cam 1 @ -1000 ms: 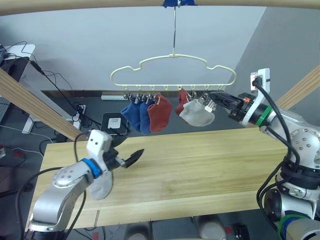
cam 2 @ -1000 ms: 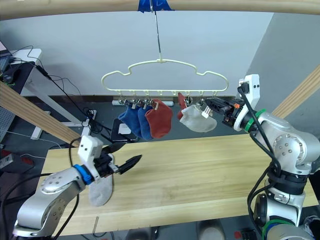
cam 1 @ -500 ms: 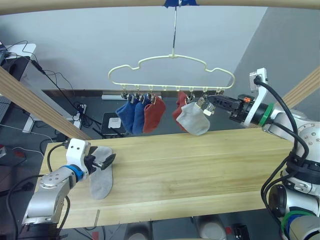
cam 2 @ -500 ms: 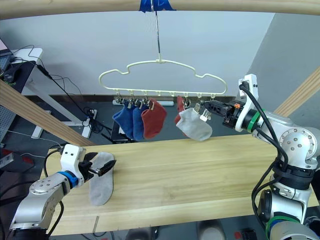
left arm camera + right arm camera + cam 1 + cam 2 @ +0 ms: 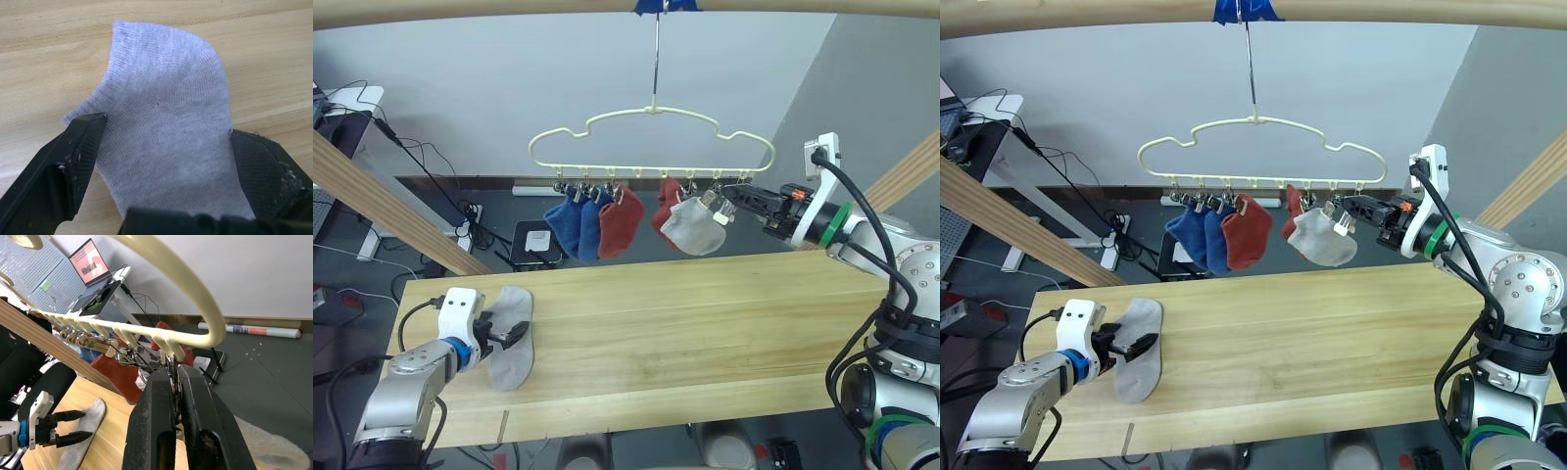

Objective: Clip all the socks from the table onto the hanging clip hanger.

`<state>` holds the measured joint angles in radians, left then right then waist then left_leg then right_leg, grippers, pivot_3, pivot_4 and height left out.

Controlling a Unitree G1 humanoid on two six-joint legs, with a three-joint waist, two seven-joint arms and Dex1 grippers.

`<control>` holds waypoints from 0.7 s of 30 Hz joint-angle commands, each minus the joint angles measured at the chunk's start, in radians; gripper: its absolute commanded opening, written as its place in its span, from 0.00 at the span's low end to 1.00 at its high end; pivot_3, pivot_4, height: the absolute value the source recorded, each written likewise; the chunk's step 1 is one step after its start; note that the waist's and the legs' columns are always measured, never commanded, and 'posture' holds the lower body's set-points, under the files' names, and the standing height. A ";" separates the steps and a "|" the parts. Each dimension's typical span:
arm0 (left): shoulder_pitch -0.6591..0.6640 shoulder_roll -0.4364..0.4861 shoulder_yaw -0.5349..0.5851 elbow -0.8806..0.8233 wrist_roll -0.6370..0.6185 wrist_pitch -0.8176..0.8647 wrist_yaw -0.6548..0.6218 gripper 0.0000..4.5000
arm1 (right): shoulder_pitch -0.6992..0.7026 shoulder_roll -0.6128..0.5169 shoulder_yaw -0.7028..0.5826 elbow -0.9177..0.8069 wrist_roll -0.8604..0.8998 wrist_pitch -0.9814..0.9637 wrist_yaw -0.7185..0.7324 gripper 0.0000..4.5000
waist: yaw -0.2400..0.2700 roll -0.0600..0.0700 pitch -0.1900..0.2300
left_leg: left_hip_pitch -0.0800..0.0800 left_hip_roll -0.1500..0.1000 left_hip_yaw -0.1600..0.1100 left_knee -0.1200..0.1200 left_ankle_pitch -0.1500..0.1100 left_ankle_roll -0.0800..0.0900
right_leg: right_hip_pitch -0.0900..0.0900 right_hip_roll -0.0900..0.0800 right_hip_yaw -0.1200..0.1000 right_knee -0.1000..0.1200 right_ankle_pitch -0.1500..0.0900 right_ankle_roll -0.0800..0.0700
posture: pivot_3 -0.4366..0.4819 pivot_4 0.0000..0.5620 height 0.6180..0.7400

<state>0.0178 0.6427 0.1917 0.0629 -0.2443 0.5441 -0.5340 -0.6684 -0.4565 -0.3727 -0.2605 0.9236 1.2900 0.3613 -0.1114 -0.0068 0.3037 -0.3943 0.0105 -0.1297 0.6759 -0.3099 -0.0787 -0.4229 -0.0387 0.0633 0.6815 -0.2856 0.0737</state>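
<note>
**Last grey sock on table, five hung**

Left gripper [image 5: 164, 147]: fingers spread wide, straddling the grey sock [image 5: 510, 336] lying flat on the table [image 5: 705, 323]. Right gripper [image 5: 175, 382]: pinched on a metal clip [image 5: 736, 186] of the clip hanger [image 5: 651, 132].

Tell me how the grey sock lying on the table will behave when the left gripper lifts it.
The grey sock lies flat and limp on the table, so it will probably droop from wherever it is pinched. Its soft knit should give the left gripper, whose open fingers straddle it, decent grip. It looks light; the socks clipped on the clip hanger hang from small clips.
</note>
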 commanded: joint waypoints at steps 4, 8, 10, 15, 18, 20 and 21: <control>-0.024 -0.008 -0.033 0.067 0.041 -0.050 -0.013 0.96 | 0.007 -0.014 -0.007 -0.022 0.016 -0.024 -0.015 0.00 | 0.000 0.000 0.000 | 0.000 0.000 0.000 0.000 0.000 0.000 | 0.000 0.000 0.000 0.000 0.000 0.000 | 0.33 0.54 1.00; -0.029 -0.010 -0.045 0.058 0.031 -0.060 -0.043 0.76 | 0.004 -0.016 -0.005 -0.017 0.014 -0.033 -0.021 0.00 | 0.000 0.000 0.000 | 0.000 0.000 0.000 0.000 0.000 0.000 | 0.000 0.000 0.000 0.000 0.000 0.000 | 0.33 0.54 1.00; -0.030 -0.010 -0.052 0.046 0.033 -0.062 -0.051 0.65 | 0.002 -0.016 -0.005 -0.012 0.011 -0.039 -0.022 0.00 | 0.000 0.000 0.000 | 0.000 0.000 0.000 0.000 0.000 0.000 | 0.000 0.000 0.000 0.000 0.000 0.000 | 0.33 0.54 1.00; -0.033 -0.021 -0.059 0.021 0.031 -0.070 -0.057 0.40 | 0.006 -0.018 -0.001 -0.007 0.008 -0.050 -0.023 0.00 | 0.000 0.000 0.000 | 0.000 0.000 0.000 0.000 0.000 0.000 | 0.000 0.000 0.000 0.000 0.000 0.000 | 0.33 0.55 1.00; -0.031 -0.025 -0.067 -0.025 0.020 -0.101 -0.080 0.28 | 0.010 -0.016 -0.002 -0.009 0.010 -0.052 -0.029 0.00 | 0.000 0.000 0.000 | 0.000 0.000 0.000 0.000 0.000 0.000 | 0.000 0.000 0.000 0.000 0.000 0.000 | 0.33 0.56 1.00; -0.034 -0.032 -0.076 -0.082 0.002 -0.124 -0.108 0.18 | 0.018 -0.016 -0.003 -0.012 0.012 -0.052 -0.031 0.00 | 0.000 0.000 0.000 | 0.000 0.000 0.000 0.000 0.000 0.000 | 0.000 0.000 0.000 0.000 0.000 0.000 | 0.33 0.56 1.00; -0.038 -0.036 -0.084 -0.117 -0.008 -0.126 -0.121 0.11 | 0.022 -0.017 -0.003 -0.013 0.012 -0.051 -0.031 0.00 | 0.002 0.000 0.000 | -0.001 0.000 0.000 0.000 0.000 0.000 | 0.000 0.000 0.000 0.000 0.000 0.000 | 0.33 0.56 1.00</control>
<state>-0.0205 0.6059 0.1130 0.0204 -0.2298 0.4450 -0.6292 -0.6571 -0.4618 -0.3684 -0.2562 0.9249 1.2490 0.3339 -0.1095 -0.0068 0.3037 -0.3951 0.0106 -0.1300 0.6759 -0.3099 -0.0788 -0.4228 -0.0392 0.0630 0.6809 -0.2856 0.0737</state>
